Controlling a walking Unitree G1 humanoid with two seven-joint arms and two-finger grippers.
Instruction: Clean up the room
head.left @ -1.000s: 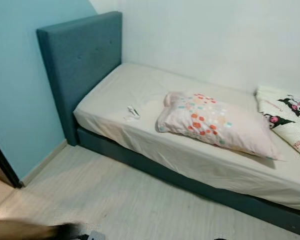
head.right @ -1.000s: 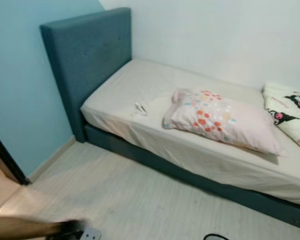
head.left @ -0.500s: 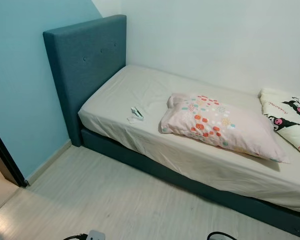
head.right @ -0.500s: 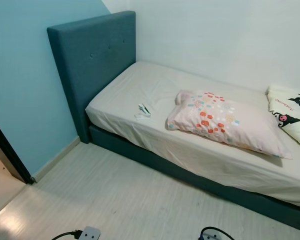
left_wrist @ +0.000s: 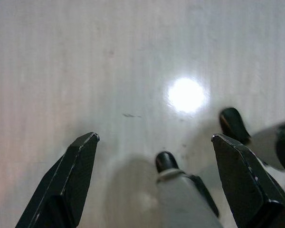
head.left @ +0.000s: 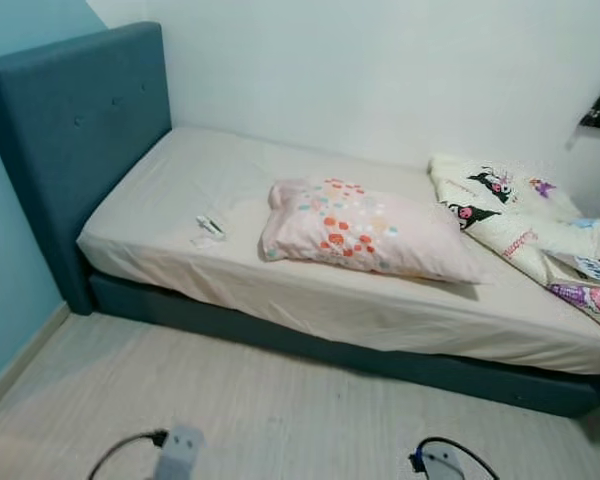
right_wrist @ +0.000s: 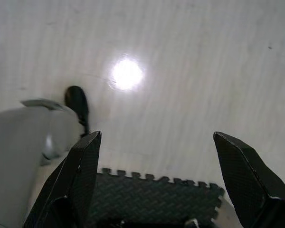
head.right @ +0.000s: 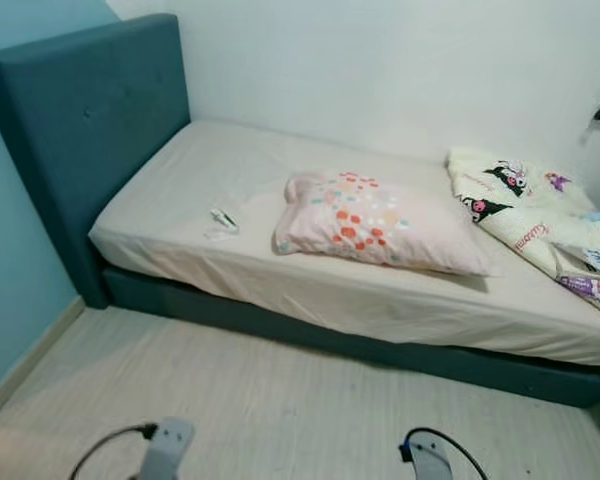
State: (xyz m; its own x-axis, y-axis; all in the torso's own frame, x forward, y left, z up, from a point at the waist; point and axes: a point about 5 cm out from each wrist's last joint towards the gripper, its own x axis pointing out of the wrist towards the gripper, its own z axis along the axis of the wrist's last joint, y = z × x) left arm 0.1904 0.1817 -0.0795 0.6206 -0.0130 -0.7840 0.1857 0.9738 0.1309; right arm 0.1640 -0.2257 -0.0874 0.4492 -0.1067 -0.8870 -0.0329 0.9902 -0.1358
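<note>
Bed (head.left: 310,300): teal upholstered frame and buttoned headboard (head.left: 70,130), cream sheet, pushed against a white wall.
Pillow (head.left: 365,228): pale pink with orange, teal and yellow spots; lies flat mid-mattress, tilted slightly toward the foot end.
Blanket (head.left: 525,235): cream with black cartoon figures and pink lettering; crumpled at the foot end of the bed, well apart from the headboard.
Wrapper (head.left: 209,229): small white scrap with a dark strip, on the sheet just beside the pillow, on its headboard side.
Floor (head.left: 280,410): pale wood-look planks; a bright lamp reflection in each wrist view.
Left tool (left_wrist: 154,178): black fingers spread wide, holding nothing, hanging over bare floor.
Right tool (right_wrist: 156,178): fingers spread wide too, holding nothing, above floor and the edge of a dark foam mat (right_wrist: 152,199).
Change from half a second ago: whole picture swung toward the foot of the bed through camera movement; much more blanket in sight, doorway at the left edge gone; pillow and wrapper lying as before.
</note>
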